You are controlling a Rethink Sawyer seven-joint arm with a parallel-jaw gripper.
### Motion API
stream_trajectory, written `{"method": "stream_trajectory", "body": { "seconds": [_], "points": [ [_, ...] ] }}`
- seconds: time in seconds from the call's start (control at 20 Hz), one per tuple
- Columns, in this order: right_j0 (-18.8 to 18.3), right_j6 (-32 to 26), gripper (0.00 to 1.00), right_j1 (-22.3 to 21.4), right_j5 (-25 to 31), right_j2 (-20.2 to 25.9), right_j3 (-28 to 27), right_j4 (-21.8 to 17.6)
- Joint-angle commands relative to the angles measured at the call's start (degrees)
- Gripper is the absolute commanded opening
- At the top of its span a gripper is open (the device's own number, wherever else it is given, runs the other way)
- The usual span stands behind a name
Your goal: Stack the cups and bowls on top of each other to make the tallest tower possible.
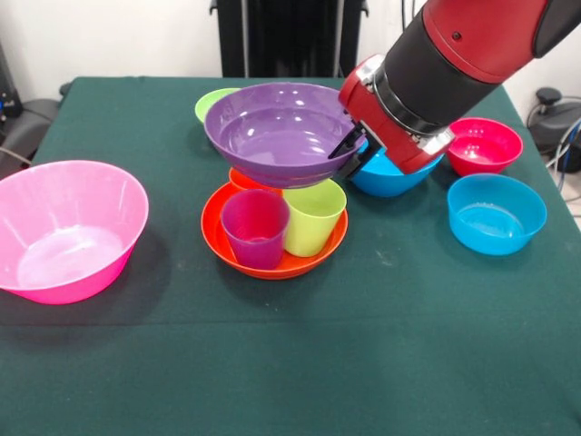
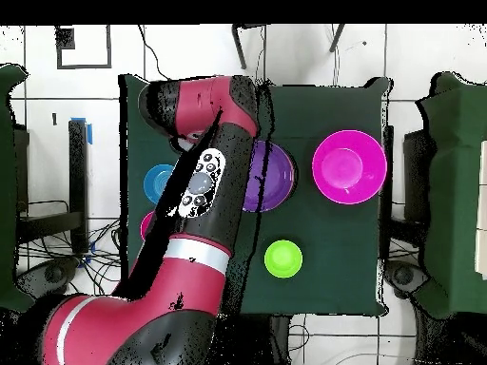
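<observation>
The near strip of the bench (image 1: 290, 381) in front of the orange bowl (image 1: 272, 259) is bare green cloth, the widest open room, running from edge to edge. The orange bowl serves as landmark. In it stand two cups upright and touching: the purple cup (image 1: 254, 227) nearest the front, the lime green cup (image 1: 313, 216) just beside it on the picture's right. A slice of a further orange piece (image 1: 243, 179) shows behind them, too hidden to name.

To the picture's left of the orange bowl, well apart and close to that bench edge, sits the big pink bowl (image 1: 68, 227). To the right, near the opposite edge, sits a light blue bowl (image 1: 497, 213), with clear cloth between it and the orange bowl.

Directly above the orange bowl the purple bowl (image 1: 277, 132) hangs lifted, slightly tilted, over the cups. The tool (image 1: 356, 145) is clenched on the purple bowl's rim at the right side.

Behind the orange bowl lie a blue bowl (image 1: 386, 177), partly under the arm, a red bowl (image 1: 486, 145) farther right, and a green bowl (image 1: 213, 102) at far left behind the purple one.

Counted: seven bowls, two cups plainly seen.
</observation>
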Motion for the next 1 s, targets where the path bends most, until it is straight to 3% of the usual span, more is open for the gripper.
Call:
{"method": "stream_trajectory", "body": {
  "seconds": [0.05, 0.55, 0.85, 1.0],
  "points": [
    [-1.1, -4.1, 0.0, -2.4, 3.8, 5.6, 4.2, -1.1],
    [-2.0, -2.7, 0.0, 2.7, 1.5, 5.9, 0.8, -1.7],
    [-2.8, -2.4, 0.0, 6.8, 6.3, 5.0, -6.8, -1.5],
    [-3.1, -2.6, 0.0, 7.6, 7.2, 5.1, -8.1, -1.1]
  ]
}}
